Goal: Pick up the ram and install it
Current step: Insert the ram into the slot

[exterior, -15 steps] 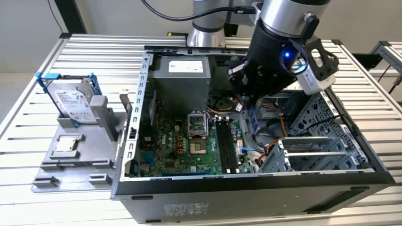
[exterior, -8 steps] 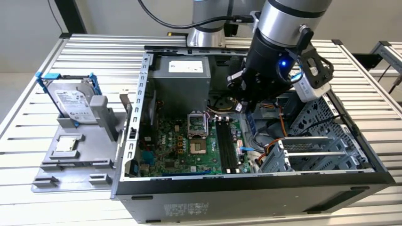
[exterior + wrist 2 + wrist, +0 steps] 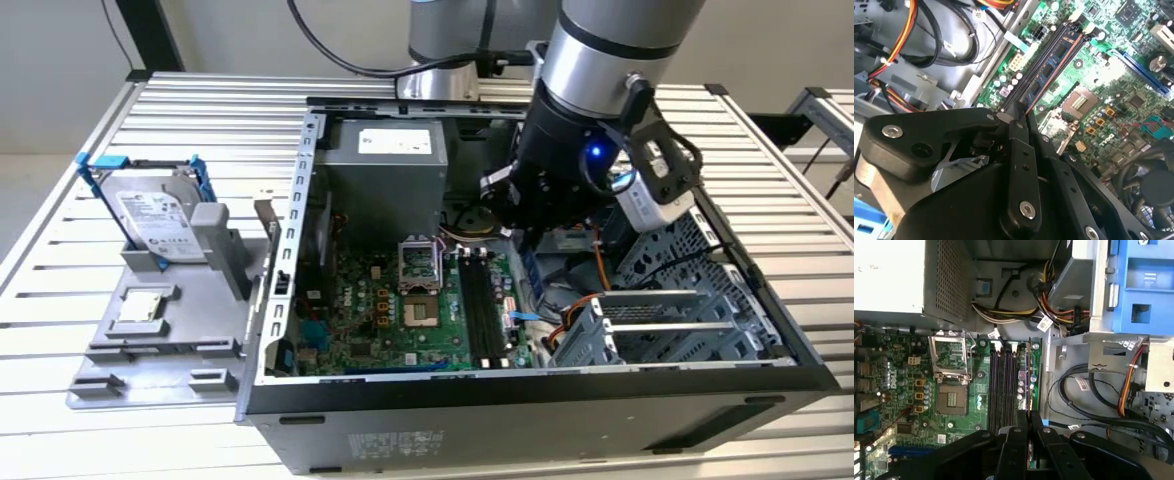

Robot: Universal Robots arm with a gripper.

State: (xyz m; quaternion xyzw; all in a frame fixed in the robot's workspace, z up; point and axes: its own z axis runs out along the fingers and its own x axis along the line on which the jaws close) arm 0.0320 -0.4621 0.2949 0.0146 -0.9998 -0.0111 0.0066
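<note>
The ram (image 3: 1026,382) is a thin blue board with dark chips. It is held on edge in my gripper, above and beside the long black slots (image 3: 1004,385) on the green motherboard (image 3: 909,405), on the side nearest the cables. In the second wrist view the ram (image 3: 1054,59) runs along the slots toward my black fingers. My gripper (image 3: 1028,422) holds the stick near its middle, its two fingers pressed close on either side of the board. The same gripper (image 3: 1015,120) meets the ram's middle in the second wrist view. In the exterior view the arm's wrist (image 3: 567,170) reaches down into the open computer case (image 3: 534,395).
A silver power supply (image 3: 387,150) fills the case's far end. The open CPU socket (image 3: 951,392) lies beside the slots. Bundled cables (image 3: 1089,390) and a metal drive cage (image 3: 667,320) crowd the other side. A hard drive in blue brackets (image 3: 158,222) stands on a grey fixture outside the case.
</note>
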